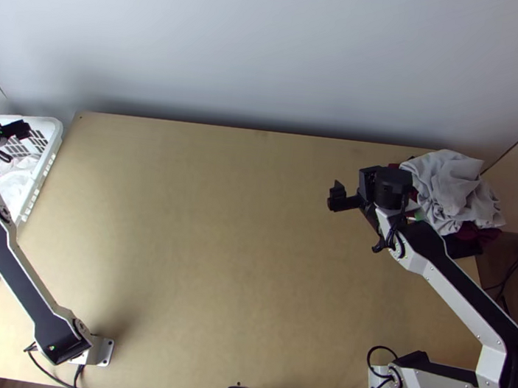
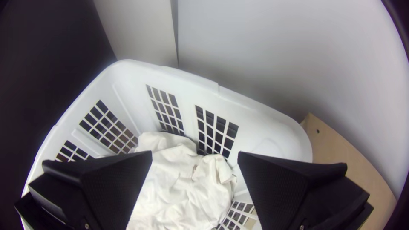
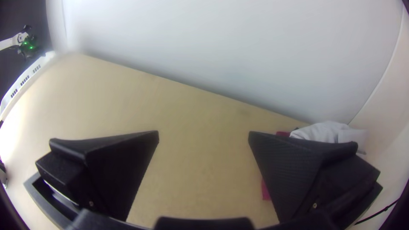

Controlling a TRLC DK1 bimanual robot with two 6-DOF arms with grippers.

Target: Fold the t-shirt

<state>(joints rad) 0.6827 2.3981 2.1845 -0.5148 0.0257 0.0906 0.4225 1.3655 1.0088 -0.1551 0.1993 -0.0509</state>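
Fetch step, probably; no folding underway. Table (image 1: pixel 236 266): width between arms gives spreading room. Basket (image 2: pixel 183 76) at 9 o'clock, rim close to arm. Grey-and-maroon pile (image 1: pixel 449 186) at 2 o'clock, snag risk. White cloth (image 2: pixel 183 183), likely the t-shirt, bunched inside basket. Left gripper (image 2: pixel 195 154) above it, parted, unloaded: lower, pinch, lift past rim. Right gripper (image 3: pixel 203 134) beside pile, also parted, holding nothing.

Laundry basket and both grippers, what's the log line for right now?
left gripper: open over basket | white cloth: bunched inside | right gripper: open above table | grey cloth: heaped, far right corner
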